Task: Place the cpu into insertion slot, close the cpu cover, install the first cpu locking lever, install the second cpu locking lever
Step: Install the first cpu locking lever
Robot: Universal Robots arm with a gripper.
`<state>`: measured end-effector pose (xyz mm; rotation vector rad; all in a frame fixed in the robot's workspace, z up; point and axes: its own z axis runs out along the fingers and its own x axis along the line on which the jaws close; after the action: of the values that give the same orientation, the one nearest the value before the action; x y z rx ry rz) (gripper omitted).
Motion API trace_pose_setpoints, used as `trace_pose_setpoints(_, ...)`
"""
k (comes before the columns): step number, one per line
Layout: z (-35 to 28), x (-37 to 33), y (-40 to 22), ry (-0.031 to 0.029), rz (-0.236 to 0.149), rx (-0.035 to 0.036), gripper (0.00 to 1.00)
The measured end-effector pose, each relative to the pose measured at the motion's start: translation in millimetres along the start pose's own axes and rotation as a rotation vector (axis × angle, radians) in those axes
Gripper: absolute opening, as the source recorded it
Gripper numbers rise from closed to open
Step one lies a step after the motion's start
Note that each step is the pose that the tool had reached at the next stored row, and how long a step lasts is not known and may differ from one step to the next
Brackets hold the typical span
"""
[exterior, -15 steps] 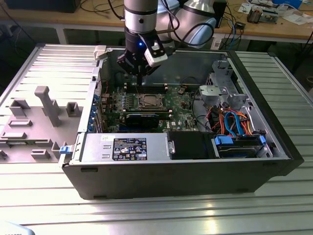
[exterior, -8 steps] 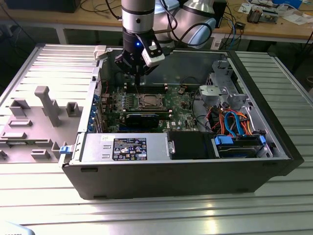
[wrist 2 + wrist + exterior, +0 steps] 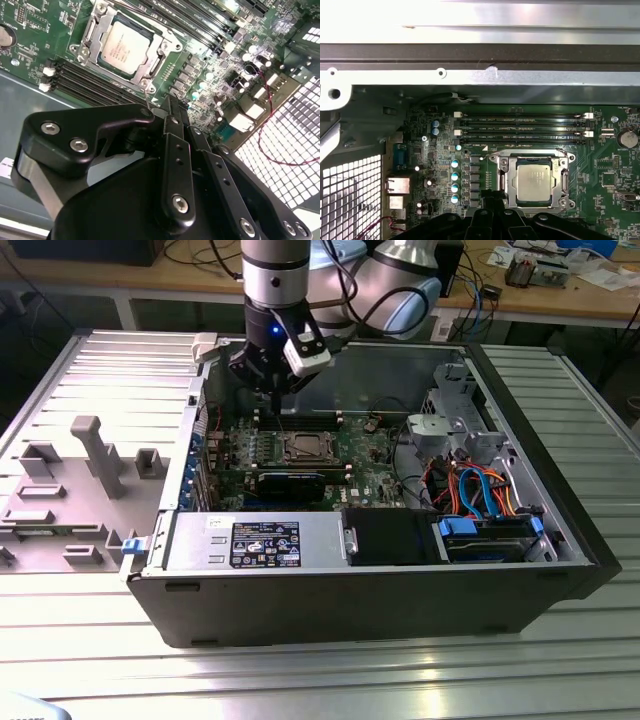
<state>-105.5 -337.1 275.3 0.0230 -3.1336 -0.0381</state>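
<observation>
An open computer case (image 3: pixel 560 570) is seen lying on a ribbed metal table (image 3: pixel 300 670), with a grey fixture tray (image 3: pixel 60 490) on the exterior view's left. Inside the case, a green motherboard (image 3: pixel 370 475) is mounted flat. A drive cage (image 3: pixel 455 415) and a bundle of blue and orange cables (image 3: pixel 480 490) are seen toward the exterior view's right.

The arm (image 3: pixel 272 280) is held above the case, and the gripper (image 3: pixel 272 390) is poised over the board, just beyond the socket as the exterior view has it. In the second wrist view the gripper (image 3: pixel 172 107) is seen with its black fingers (image 3: pixel 175 150) drawn close together, and nothing is held between them. It hangs apart from the board, nearest the corner of the socket.

The insertion slot (image 3: pixel 535 182) is found on the board beside the long black memory slots (image 3: pixel 520 127). The cpu cover (image 3: pixel 92 27) is lowered over the socket, its silver frame lying flat around the chip. The cpu (image 3: pixel 122 45) is seated in the slot, and its dull silver top is shown through the cover's window in both wrist views (image 3: pixel 535 181). A thin lever (image 3: pixel 150 97) is seen by the socket corner closest to the fingertips; whether it is latched cannot be told.
</observation>
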Motion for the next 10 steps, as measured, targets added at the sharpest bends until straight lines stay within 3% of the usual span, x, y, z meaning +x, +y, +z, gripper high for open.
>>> trace_pose_setpoints(10,0.1,8.5,0.1,0.0000,0.000,0.0000,0.11)
